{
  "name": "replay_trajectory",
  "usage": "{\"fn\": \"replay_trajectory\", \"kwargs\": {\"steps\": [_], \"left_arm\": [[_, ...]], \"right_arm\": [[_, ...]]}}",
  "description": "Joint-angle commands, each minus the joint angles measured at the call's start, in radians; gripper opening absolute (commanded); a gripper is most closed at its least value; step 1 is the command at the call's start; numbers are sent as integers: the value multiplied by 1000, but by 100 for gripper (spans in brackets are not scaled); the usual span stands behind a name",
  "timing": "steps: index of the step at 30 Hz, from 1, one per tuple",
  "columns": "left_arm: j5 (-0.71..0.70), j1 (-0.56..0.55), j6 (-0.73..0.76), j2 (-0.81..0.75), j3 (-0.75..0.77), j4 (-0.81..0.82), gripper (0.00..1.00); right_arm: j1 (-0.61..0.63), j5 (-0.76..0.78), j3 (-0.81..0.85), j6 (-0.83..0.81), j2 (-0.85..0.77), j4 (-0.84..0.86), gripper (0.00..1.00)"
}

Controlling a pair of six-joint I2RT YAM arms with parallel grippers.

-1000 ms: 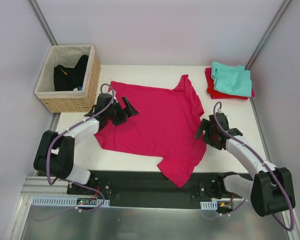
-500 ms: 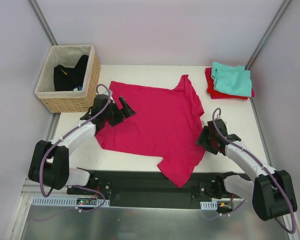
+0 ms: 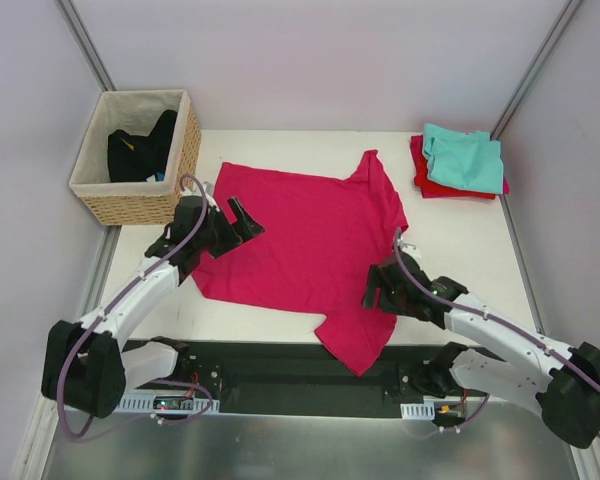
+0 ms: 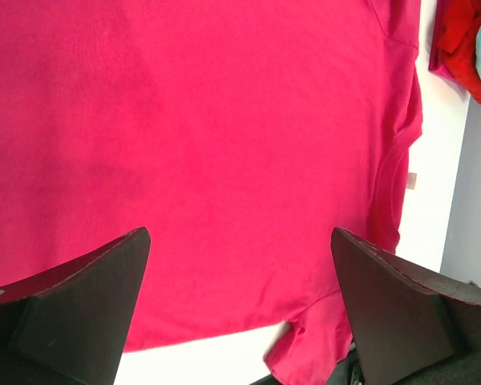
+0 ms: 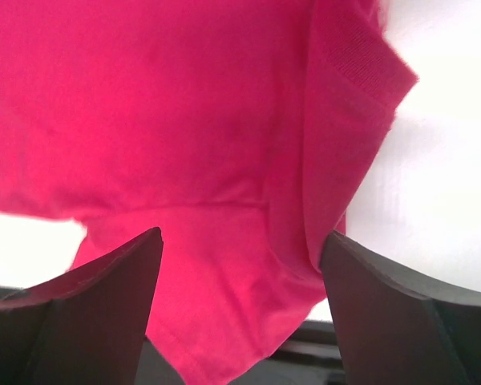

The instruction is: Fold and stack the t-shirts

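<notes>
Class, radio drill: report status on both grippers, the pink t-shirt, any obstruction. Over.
Left gripper open, at left edge of pink t-shirt. Right gripper open, over its near sleeve. T-shirt spread out, not yet folded. Nothing blocking.

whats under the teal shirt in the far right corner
A folded red shirt lies under the teal shirt, showing along its left and near edges. A dark pink folded shirt also shows beneath the red one.

Spread tee (image 3: 310, 240) ctr of table (image 3: 460, 245); basket (image 3: 145, 205) far-L; folded tees (image 3: 460, 165) far-R (stacked).
</notes>
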Motion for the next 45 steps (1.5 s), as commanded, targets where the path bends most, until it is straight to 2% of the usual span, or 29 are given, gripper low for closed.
{"fn": "replay_trajectory", "kwargs": {"steps": [1,4,7,10,14,17,21,22,24,27,29,32,35,40,45], "left_arm": [[-93,-3,30,-134,-11,-129,96],[-136,-3,44,-202,-25,-204,95],[-168,-3,47,-250,-42,-241,95],[-162,-3,49,-276,-34,-261,95],[-167,-3,56,-299,-2,-290,95],[-170,-3,53,-323,24,-294,95],[-190,-3,52,-287,78,-281,96],[-185,-3,50,-252,89,-270,96],[-176,-3,69,-216,124,-226,96],[-205,-2,93,-127,199,-206,96],[-220,4,101,-45,231,-189,97],[-182,27,106,87,296,-141,97],[-135,50,93,209,331,-51,96],[-52,84,72,406,405,60,96],[2,101,47,610,518,74,95]], "right_arm": [[129,107,34,123,-17,-98,82],[226,164,45,167,-12,-130,82],[254,224,95,169,-3,-189,82],[259,342,189,154,-12,-317,84],[254,584,336,154,-65,-562,88],[219,644,428,89,-112,-545,91],[93,510,470,-105,-61,-333,91],[28,471,476,-159,-9,-289,91],[-42,364,493,-184,51,-186,91],[-171,200,529,-228,195,-59,91],[-244,71,609,-267,346,1,91],[-297,-50,755,-308,546,30,91],[-314,-74,879,-342,685,35,92],[-376,-136,973,-348,822,67,92],[-433,-225,1004,-314,939,77,91]]}}
